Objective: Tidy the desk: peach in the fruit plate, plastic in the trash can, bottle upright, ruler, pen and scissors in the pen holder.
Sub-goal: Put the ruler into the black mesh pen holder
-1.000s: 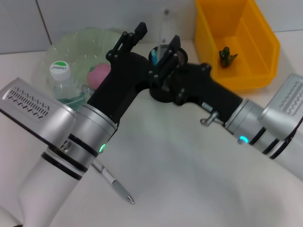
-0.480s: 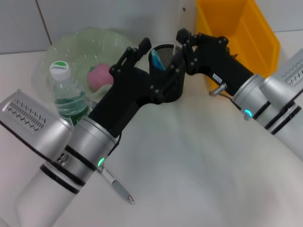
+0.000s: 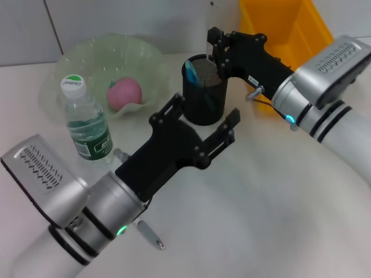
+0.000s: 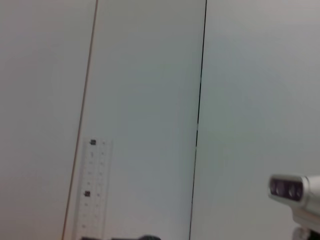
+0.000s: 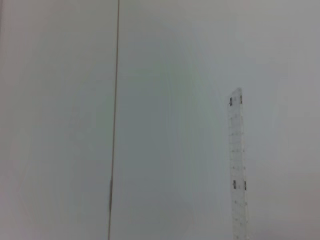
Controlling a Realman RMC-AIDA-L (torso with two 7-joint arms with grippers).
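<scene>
A black mesh pen holder (image 3: 204, 95) stands mid-table with a blue-handled item (image 3: 191, 74) inside. My right gripper (image 3: 213, 39) is at the holder's far rim, shut on a clear ruler (image 5: 237, 165) that stands upright; the ruler also shows in the left wrist view (image 4: 92, 190). My left gripper (image 3: 203, 119) is open and empty, just in front of the holder. A pink peach (image 3: 124, 94) lies in the green fruit plate (image 3: 87, 52). A water bottle (image 3: 87, 124) stands upright beside the plate. A pen (image 3: 149, 236) lies on the table, partly under my left arm.
A yellow bin (image 3: 290, 29) stands at the back right, its inside partly hidden by my right arm. A white wall runs close behind the plate, holder and bin. The white tabletop (image 3: 261, 208) stretches to the front right.
My left gripper has drawn back from the pen holder toward the front, uncovering the bottle and peach. My right arm has swung to the far side of the holder with the ruler.
</scene>
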